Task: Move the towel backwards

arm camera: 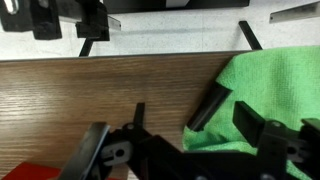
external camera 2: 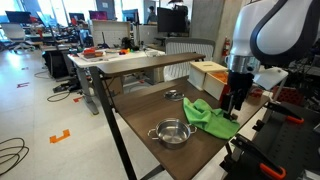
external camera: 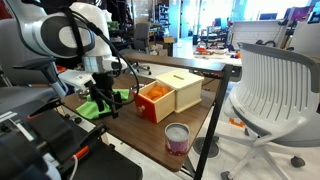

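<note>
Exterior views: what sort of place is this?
Probably an open-plan lab or office: rows of monitors, a mesh office chair, and loose cables underfoot.

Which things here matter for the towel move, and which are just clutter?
Job: towel, gripper.
Clutter: pot, orange box, cream box, chair.

the towel point(external camera 2: 208, 118) lies on the desk point(external camera 2: 145, 108) at one edge, beneath the gripper point(external camera 2: 233, 106). the pot point(external camera 2: 172, 132) stands just beside the towel. the boxes point(external camera 2: 208, 75) sit farther along the desk, and a chair point(external camera: 275, 85) stands beside it.
</note>
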You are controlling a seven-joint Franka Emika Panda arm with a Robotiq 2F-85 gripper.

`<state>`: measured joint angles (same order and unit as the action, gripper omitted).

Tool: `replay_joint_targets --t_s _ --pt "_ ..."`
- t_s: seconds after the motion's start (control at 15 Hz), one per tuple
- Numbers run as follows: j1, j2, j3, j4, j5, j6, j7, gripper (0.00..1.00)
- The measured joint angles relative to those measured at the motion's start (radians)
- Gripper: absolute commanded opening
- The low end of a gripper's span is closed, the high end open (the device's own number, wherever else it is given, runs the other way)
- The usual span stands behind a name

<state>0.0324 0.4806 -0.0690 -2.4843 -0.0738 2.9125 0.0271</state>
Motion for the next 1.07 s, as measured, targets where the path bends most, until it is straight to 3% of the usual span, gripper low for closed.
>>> replay_joint_targets --t_s 0.53,1.07 --pt "0.053 0.044 -0.038 0.044 0.000 0.074 0.028 0.00" --pt "0.085 0.040 -0.072 0.029 -0.001 0.101 0.023 0.02"
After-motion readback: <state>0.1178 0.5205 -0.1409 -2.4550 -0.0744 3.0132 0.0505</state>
